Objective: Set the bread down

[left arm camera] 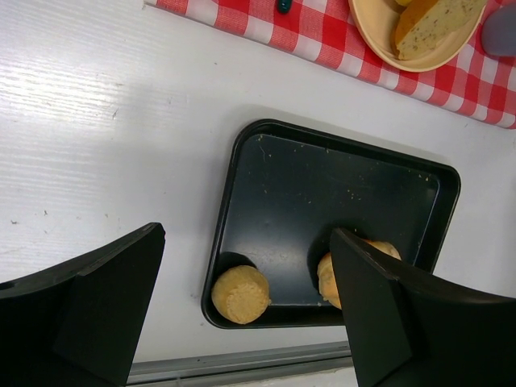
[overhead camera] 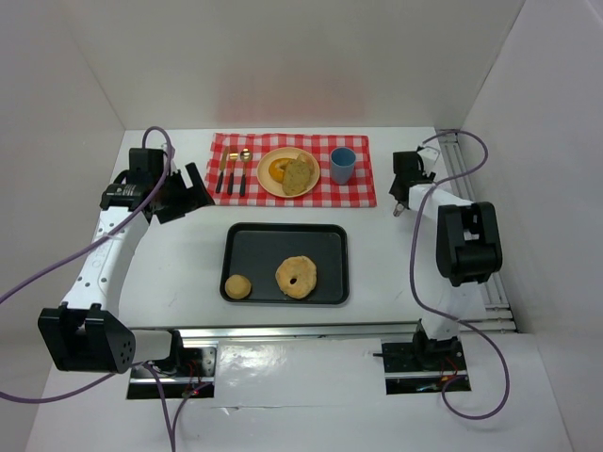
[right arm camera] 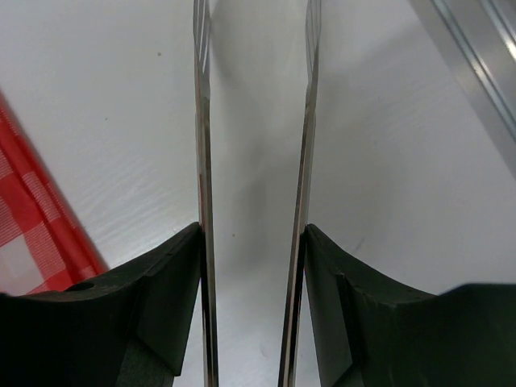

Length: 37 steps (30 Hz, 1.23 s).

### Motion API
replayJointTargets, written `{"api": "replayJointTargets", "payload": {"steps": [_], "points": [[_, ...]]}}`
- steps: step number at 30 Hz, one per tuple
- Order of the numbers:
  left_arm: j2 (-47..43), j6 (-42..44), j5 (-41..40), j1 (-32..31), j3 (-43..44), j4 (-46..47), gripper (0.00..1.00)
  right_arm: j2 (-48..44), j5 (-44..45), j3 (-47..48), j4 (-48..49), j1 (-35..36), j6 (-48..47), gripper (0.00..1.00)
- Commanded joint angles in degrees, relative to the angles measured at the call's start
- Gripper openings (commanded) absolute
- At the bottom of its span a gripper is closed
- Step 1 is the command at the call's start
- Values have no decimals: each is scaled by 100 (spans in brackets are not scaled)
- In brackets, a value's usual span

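Observation:
A ring-shaped bread (overhead camera: 297, 277) and a small round roll (overhead camera: 238, 286) lie on the black tray (overhead camera: 283, 235) in the middle of the table. The left wrist view shows the roll (left arm camera: 240, 293) in the tray's corner and the ring-shaped bread (left arm camera: 326, 278) partly behind a finger. A slice of bread (overhead camera: 300, 174) lies on the yellow plate (overhead camera: 267, 161). My left gripper (overhead camera: 184, 193) hangs open and empty over the table, left of the tray. My right gripper (overhead camera: 407, 184), at the cloth's right end, is opening around metal tongs (right arm camera: 201, 161), whose two blades lie against its fingers.
A red checked cloth (overhead camera: 363, 193) at the back holds the plate, a blue cup (overhead camera: 342, 166) and cutlery (overhead camera: 233, 172). An aluminium rail (overhead camera: 471, 188) runs along the right side. White walls enclose the table.

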Motion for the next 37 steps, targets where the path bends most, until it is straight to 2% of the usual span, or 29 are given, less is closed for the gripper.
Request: {"api": "replayJointTargets", "payload": {"steps": [1,3,4,6,8,11,14,15,18,20,28,37], "points": [[-4,-3,95,36,45,115,96,301,188,45,901,15,198,59],[-4,-3,95,36,45,115,96,416,188,45,980,-38,199,62],[-4,-3,95,36,45,115,96,417,188,106,980,-38,199,74],[-4,-3,33,36,45,115,96,487,188,211,841,-38,199,90],[49,-3,33,36,45,115,96,540,258,535,534,-38,340,100],[101,-3,33,36,107,115,96,365,372,1114,-125,-38,472,100],[101,-3,33,36,229,115,96,233,426,1774,-1161,-38,655,100],[101,-3,33,36,230,115,96,232,478,2220,-1817,-38,734,100],[41,-3,-19,36,230,115,96,84,417,2567,-2621,-38,876,100],[40,-3,-19,36,230,115,96,-66,329,2349,-3026,-38,1007,100],[-153,50,86,36,45,115,96,-1410,21,83,-2896,-38,1244,100],[-373,102,139,36,-60,115,96,-1990,-225,-737,-2808,-38,1430,98]]}}
